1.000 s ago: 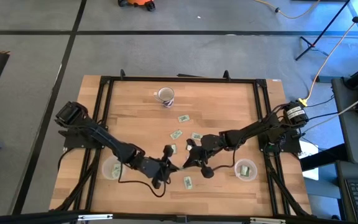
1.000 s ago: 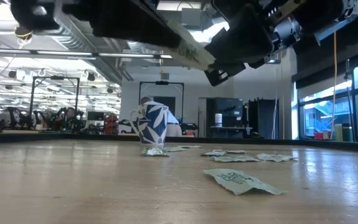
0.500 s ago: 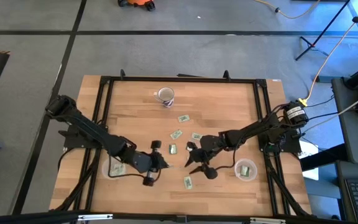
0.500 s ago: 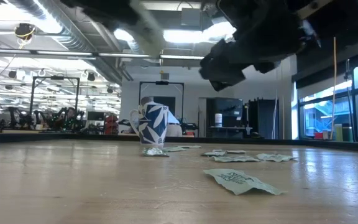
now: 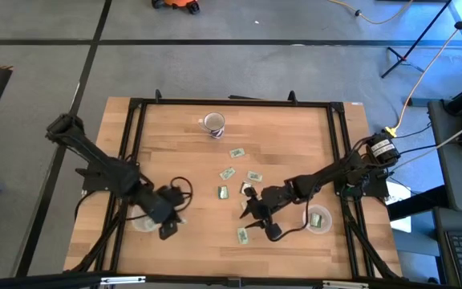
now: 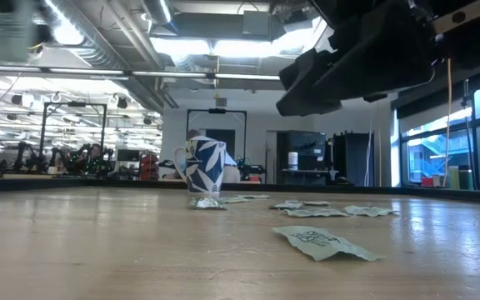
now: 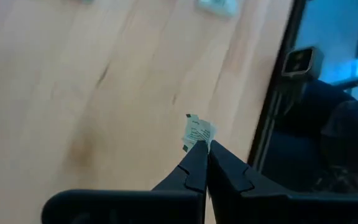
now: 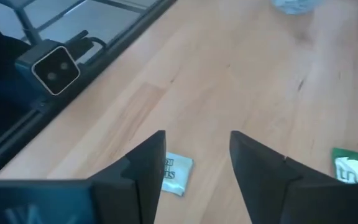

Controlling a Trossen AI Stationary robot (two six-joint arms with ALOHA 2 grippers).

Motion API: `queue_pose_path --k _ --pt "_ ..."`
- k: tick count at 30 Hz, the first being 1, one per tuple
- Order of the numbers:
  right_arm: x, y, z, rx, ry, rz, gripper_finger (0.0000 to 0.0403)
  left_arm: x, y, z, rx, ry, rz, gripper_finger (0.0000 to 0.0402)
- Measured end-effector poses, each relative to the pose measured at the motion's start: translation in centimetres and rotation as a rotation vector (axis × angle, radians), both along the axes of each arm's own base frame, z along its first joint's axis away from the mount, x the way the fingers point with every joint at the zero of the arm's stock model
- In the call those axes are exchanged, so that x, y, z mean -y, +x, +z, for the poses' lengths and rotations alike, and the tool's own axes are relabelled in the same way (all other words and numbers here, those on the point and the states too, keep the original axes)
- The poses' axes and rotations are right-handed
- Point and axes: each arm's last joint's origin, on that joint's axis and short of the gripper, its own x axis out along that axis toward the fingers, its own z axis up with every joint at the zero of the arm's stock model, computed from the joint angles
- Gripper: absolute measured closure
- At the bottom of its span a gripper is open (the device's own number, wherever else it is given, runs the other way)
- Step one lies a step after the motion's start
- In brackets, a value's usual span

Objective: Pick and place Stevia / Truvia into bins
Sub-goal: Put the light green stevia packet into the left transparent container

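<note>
the left gripper (image 7: pixel 205 149), its fingers pinched on a green-and-white stevia packet (image 7: pixel 197 133), is just short of the left cup (image 5: pixel 145 218) near the bench's front-left corner: a drop looks to be the step in hand, and it calls for centring over the rim before the fingers part. the right gripper (image 8: pixel 197 158), fingers spread and empty, hovers low over a loose packet (image 8: pixel 176 173) by the front edge; its next move would be to descend and close on it. the right cup (image 5: pixel 318 219), near the front-right corner, holds packets already. other packets (image 5: pixel 228 172) lie scattered about mid-bench, and a patterned mug (image 5: pixel 212 123) stands toward the back edge. the bench (image 5: pixel 287 136) is pale wood inside a black frame (image 5: pixel 231 103); beyond it, an open workshop with ceiling lights, racks and large windows.
</note>
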Motion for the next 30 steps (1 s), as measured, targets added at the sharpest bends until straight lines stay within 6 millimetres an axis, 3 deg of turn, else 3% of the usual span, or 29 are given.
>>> queue_pose_path --k 6,10,18,30 --pt "-0.2 0.0 -0.3 -0.014 0.008 -0.007 0.0235 1.1 -3.1 0.9 -0.077 -0.096 0.131 0.0399" --pt "-0.2 0.2 -1.5 -0.054 0.0 -0.017 0.0236 1.2 -4.9 1.3 -0.133 -0.136 0.194 0.0399" --pt "-0.2 0.3 -3.0 -0.109 0.009 -0.068 0.0237 0.3 -8.3 1.0 -0.289 -0.062 0.397 0.0399" --pt "0.1 0.2 -3.3 -0.13 -0.03 -0.11 0.0237 2.1 -7.8 -1.3 -0.402 0.049 0.436 0.0398"
